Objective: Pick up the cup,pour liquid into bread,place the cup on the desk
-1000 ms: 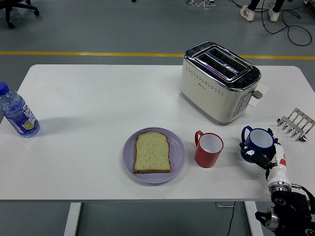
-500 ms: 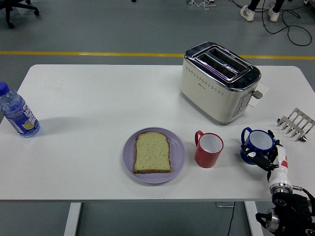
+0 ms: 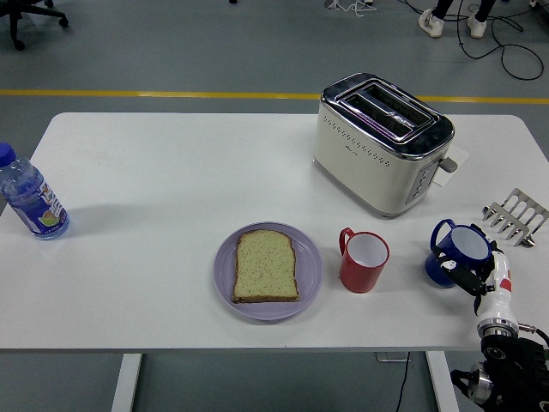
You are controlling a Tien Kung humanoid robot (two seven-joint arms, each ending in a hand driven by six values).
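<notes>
While tilted, blue cup point(image 3: 461, 249) in right hand point(image 3: 476, 273).

right hand point(image 3: 474, 273): covers blue cup point(image 3: 464, 247) near side | water bottle point(image 3: 30, 197): label unreadable | right arm: cut off at bottom edge

I see the plate point(image 3: 267, 296) at lower centre of the table point(image 3: 171, 180), with the bread point(image 3: 267, 266) lying on it. Just right of the plate stands a mug point(image 3: 364, 262). Further right, near the table's right edge, a cup point(image 3: 461, 254) sits in my right hand point(image 3: 467, 270). The rack point(image 3: 516, 215) lies above it, the toaster point(image 3: 382, 142) upper centre-right, the bottle point(image 3: 30, 196) far left.
</notes>
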